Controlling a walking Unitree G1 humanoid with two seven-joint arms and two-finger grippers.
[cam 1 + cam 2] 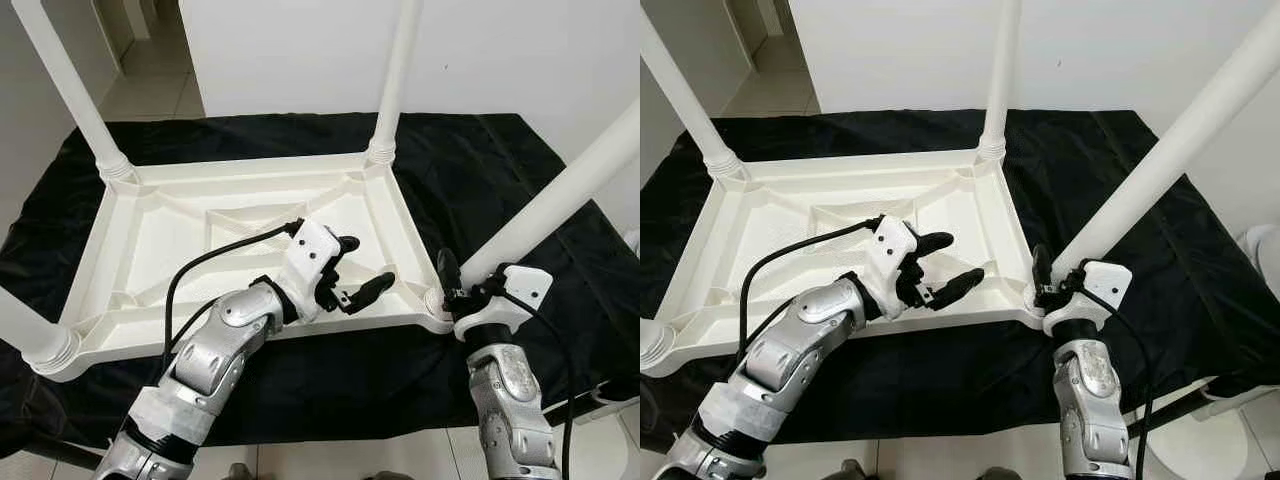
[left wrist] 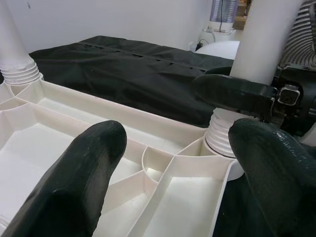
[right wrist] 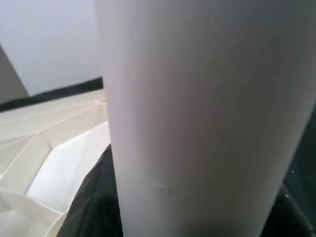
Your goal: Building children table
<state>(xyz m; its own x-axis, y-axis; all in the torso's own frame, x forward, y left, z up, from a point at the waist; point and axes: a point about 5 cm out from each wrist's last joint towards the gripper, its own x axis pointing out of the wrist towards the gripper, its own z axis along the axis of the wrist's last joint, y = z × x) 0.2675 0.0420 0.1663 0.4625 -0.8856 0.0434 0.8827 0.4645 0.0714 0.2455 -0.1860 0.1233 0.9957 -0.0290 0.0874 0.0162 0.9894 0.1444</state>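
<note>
Lying upside down on black cloth: white ribbed plastic tabletop. Left tool spread wide above it, empty. Right wrist view: right tool clamped around tilted white cylindrical leg at near corner.

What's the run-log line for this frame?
stage: fitting leg | right tool: shut on near-right leg at its base | left tool: open above upturned tabletop | other legs: standing in corners

Silver arms, white wrists, black cables.
</note>
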